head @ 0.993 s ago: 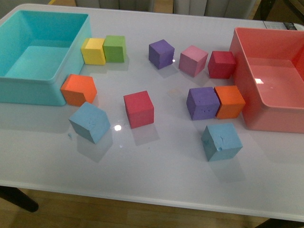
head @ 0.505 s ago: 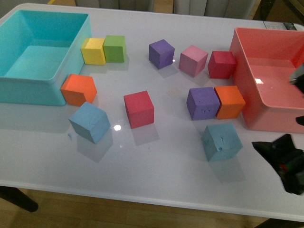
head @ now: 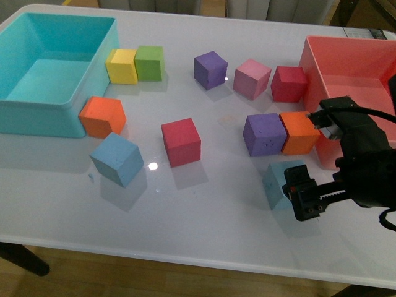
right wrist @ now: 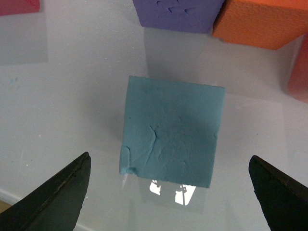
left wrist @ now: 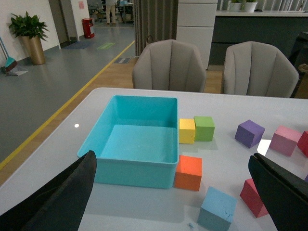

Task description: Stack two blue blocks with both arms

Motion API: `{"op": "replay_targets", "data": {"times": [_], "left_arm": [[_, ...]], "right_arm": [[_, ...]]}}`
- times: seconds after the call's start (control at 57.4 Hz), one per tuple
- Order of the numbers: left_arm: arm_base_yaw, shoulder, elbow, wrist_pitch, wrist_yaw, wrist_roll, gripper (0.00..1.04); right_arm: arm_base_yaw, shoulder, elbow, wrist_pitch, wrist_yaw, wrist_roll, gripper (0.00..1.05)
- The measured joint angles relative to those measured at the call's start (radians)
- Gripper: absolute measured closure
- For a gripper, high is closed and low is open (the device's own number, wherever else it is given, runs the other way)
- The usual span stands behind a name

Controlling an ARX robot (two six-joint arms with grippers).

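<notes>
Two light blue blocks lie apart on the white table. The left blue block (head: 117,159) (left wrist: 217,208) sits tilted below an orange cube. The right blue block (head: 279,180) (right wrist: 172,130) rests in front of a purple cube and is partly covered by my right arm. My right gripper (head: 304,197) (right wrist: 169,159) hangs open just above this block, one finger off each side, touching nothing. My left gripper (left wrist: 171,159) is open, high above the table's left part and well short of the left block. It does not show in the front view.
A turquoise bin (head: 37,114) stands at the far left, a coral-red bin (head: 346,162) at the right. Purple (head: 264,134) and orange (head: 299,132) cubes sit just behind the right blue block. A red cube (head: 180,142) lies mid-table; several other cubes lie further back.
My right arm has come in from the right edge and moved left, over the right blue block. No block has shifted.
</notes>
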State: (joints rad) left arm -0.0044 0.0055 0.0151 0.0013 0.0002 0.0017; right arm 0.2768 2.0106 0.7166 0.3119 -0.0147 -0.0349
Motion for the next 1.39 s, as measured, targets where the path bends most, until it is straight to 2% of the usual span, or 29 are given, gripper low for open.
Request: {"op": "replay_targets", "data": {"times": [0.331, 0.453, 0.575, 0.627, 0.732, 0.889, 1.028, 1.202, 1.394], "left_arm": [[0.0, 0.0, 0.0, 0.0, 0.0, 0.0, 0.09], [0.0, 0.0, 0.0, 0.0, 0.0, 0.0, 0.09], [0.0, 0.0, 0.0, 0.0, 0.0, 0.0, 0.09], [0.0, 0.0, 0.0, 0.0, 0.0, 0.0, 0.09], [0.0, 0.0, 0.0, 0.0, 0.0, 0.0, 0.09], [0.0, 0.0, 0.0, 0.0, 0.0, 0.0, 0.09], [0.0, 0.0, 0.0, 0.0, 0.0, 0.0, 0.09], [0.0, 0.0, 0.0, 0.0, 0.0, 0.0, 0.09], [0.0, 0.0, 0.0, 0.0, 0.0, 0.0, 0.09]], "right_arm": [[0.033, 0.121, 0.095, -0.028, 0.044, 0.041, 0.09], [0.039, 0.142, 0.112, -0.039, 0.05, 0.044, 0.26], [0.041, 0.154, 0.116, -0.039, 0.056, 0.043, 0.5], [0.041, 0.146, 0.111, -0.037, 0.051, 0.038, 0.56], [0.037, 0.106, 0.087, -0.039, 0.022, 0.024, 0.62], [0.034, -0.003, 0.08, -0.084, -0.032, 0.016, 0.65], [0.038, -0.067, 0.154, -0.14, -0.049, 0.017, 0.66], [0.072, -0.02, 0.343, -0.202, -0.046, 0.026, 0.67], [0.125, 0.173, 0.652, -0.318, 0.008, 0.039, 0.68]]}}
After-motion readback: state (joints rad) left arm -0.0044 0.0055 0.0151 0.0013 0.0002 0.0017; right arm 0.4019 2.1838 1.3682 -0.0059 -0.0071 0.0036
